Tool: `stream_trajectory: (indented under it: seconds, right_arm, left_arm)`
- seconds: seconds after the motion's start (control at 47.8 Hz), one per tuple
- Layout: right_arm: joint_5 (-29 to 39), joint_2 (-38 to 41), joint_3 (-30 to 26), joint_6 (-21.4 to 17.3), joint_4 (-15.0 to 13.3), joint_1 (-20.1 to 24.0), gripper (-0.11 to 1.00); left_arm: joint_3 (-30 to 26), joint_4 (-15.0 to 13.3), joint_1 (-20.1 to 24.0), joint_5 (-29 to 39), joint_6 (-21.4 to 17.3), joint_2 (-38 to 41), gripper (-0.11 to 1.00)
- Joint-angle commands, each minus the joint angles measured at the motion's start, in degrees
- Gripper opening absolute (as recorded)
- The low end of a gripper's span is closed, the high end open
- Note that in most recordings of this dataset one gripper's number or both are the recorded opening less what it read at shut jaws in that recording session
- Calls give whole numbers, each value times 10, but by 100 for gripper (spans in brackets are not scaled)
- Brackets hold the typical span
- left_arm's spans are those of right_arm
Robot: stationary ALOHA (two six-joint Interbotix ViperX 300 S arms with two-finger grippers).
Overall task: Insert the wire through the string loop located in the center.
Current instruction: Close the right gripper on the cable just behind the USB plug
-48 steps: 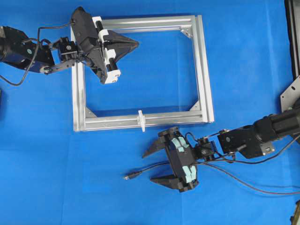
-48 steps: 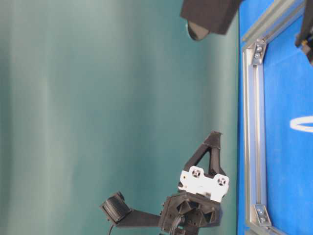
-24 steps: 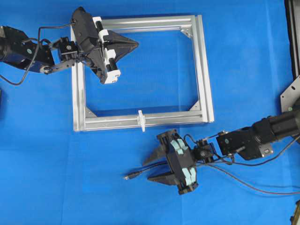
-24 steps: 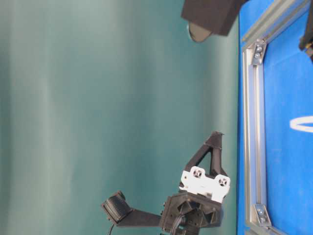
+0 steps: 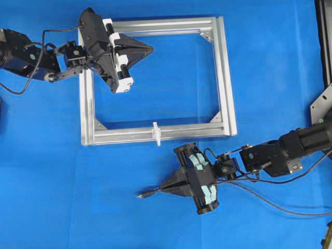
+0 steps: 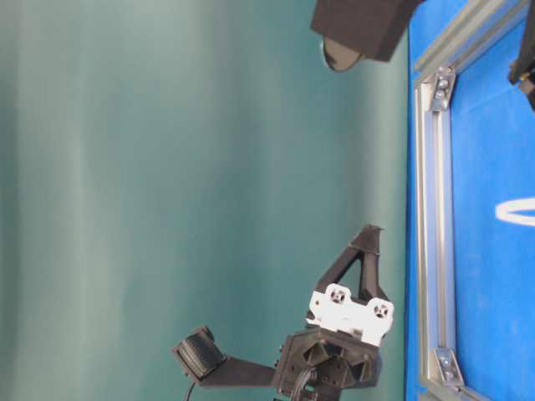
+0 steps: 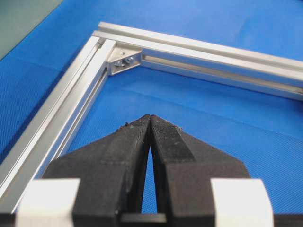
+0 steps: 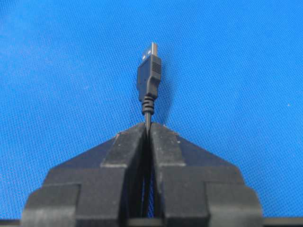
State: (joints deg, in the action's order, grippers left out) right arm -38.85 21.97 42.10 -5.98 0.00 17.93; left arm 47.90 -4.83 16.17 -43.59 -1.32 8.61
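A second ago the right gripper (image 5: pixel 162 190) stood wide open with a finger on either side of the wire (image 5: pixel 171 189); half a second ago it was partly closed; now its fingers are pressed together on the wire just behind the plug (image 8: pixel 149 78), which sticks out past the fingertips with its silvery tip pointing away. The arm itself has not shifted, and the wire lies on the blue table (image 5: pixel 52 181) where it lay before, near the camera side of the frame (image 5: pixel 226 78). The left gripper (image 5: pixel 150 49) is unchanged: closed tight on nothing, hanging over the far left corner of the frame. The string loop (image 5: pixel 155 133) stands on the near bar of the frame, a little way beyond the plug and apart from it. In the table-level view the loop (image 6: pixel 514 210) is cut off by the right edge, the right gripper is mostly out of shot, and the wire cannot be seen. The wire's far end runs off the right side of the overhead view.
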Motion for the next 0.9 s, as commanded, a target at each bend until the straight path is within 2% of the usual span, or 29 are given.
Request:
stream_trajectory:
  seconds: [0.0, 0.188, 0.544, 0.878]
  right_arm:
    - [0, -15, -1, -1, 2, -1, -2]
    - [33, -59, 2, 0, 2, -1, -2]
    - [147, -171, -5, 4, -1, -1, -2]
    - [190, -199, -11, 5, -2, -1, -2]
  left_arm:
    - [-8, 1, 1, -4, 2, -18, 0]
    - [-11, 1, 1, -4, 2, -18, 0]
    - [-10, 1, 1, -4, 4, -18, 0]
    - [-9, 1, 1, -3, 4, -18, 0]
